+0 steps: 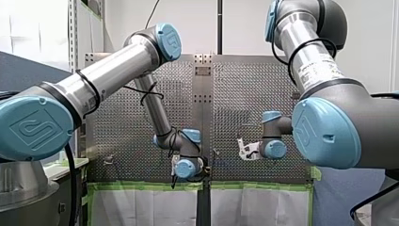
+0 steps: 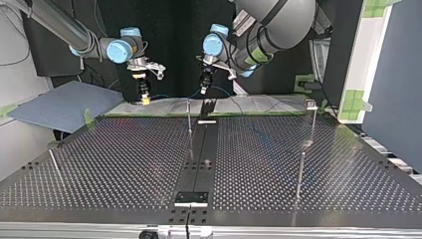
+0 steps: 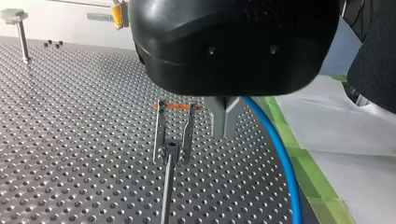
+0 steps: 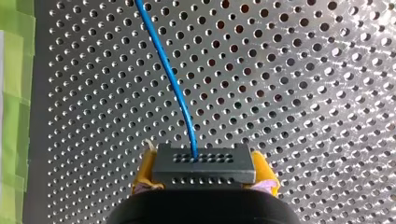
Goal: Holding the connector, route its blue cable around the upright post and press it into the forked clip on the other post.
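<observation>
Yellow pads [image 4: 145, 170] of my right tool [image 4: 204, 175] are clamped on the two sides of the dark grey connector [image 4: 204, 161]. The connector sits square between them above the perforated bench [image 4: 303, 70]. The blue cable [image 4: 173, 84] leaves the connector's face and runs ahead of the tool in a gentle curve over the holes. A strip of green tape [image 4: 14, 93] lies along the bench edge beside the tool.

In the top view my right tool hangs point-down over the bench edge nearest the arms, left of the middle. My left tool [image 2: 203, 85] hangs near it at the middle, just behind a slim post [image 2: 189, 119].

In the left wrist view my left tool [image 3: 224, 133] stands just beside the forked clip [image 3: 173, 133] that tops that slim post. The clip's two prongs are upright, with an orange bar [image 3: 177, 106] across their tops. The cable passes on the tool's other side, apart from the clip, and sweeps along the taped edge. I cannot tell whether my left tool grips the cable or anything else. A flat-headed post [image 3: 21, 32] stands well apart across the bench.
</observation>
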Robot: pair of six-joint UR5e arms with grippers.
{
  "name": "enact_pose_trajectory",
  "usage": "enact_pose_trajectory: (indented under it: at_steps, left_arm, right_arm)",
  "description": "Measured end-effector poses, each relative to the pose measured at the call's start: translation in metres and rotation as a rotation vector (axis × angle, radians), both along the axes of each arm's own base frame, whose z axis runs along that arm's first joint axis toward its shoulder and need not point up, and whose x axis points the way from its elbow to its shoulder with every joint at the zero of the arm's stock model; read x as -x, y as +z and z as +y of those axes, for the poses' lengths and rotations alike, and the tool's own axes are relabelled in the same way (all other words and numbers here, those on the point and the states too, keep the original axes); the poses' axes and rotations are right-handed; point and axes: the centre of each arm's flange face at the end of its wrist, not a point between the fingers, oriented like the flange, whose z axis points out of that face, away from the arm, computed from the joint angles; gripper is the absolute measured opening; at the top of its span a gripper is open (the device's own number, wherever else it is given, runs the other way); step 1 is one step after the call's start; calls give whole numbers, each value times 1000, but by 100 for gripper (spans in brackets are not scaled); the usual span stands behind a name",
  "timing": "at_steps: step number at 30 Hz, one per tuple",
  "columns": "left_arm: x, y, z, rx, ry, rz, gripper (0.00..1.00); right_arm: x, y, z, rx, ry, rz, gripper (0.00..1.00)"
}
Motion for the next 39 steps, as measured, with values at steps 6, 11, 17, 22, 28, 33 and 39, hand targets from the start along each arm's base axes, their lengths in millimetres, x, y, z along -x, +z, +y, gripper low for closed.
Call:
enact_pose_trajectory:
  at_steps: [6,11,17,22,28,33,39]
  left_arm:
    - [2,14,-1,7,-2,-7,1]
    - [1,30,0,19,0,-20,1]
    - [1,34,1,21,-1,-22,1]
    - [1,34,2,15,-3,-16,1]
    - [-4,34,4,28,-3,-18,4]
    - [-15,38,6,66,-6,-43,4]
    - [-27,39,13,69,6,-40,6]
  right_arm:
    - [3,0,-2,4,-6,-4,0]
    - [5,1,-4,4,-11,-7,0]
    - [7,1,-5,4,-13,-13,0]
    - [8,1,-6,4,-14,-19,0]
    - [8,1,-7,7,-12,-28,0]
    - [7,1,-7,8,-4,-32,0]
    - [6,1,-6,6,5,-37,0]
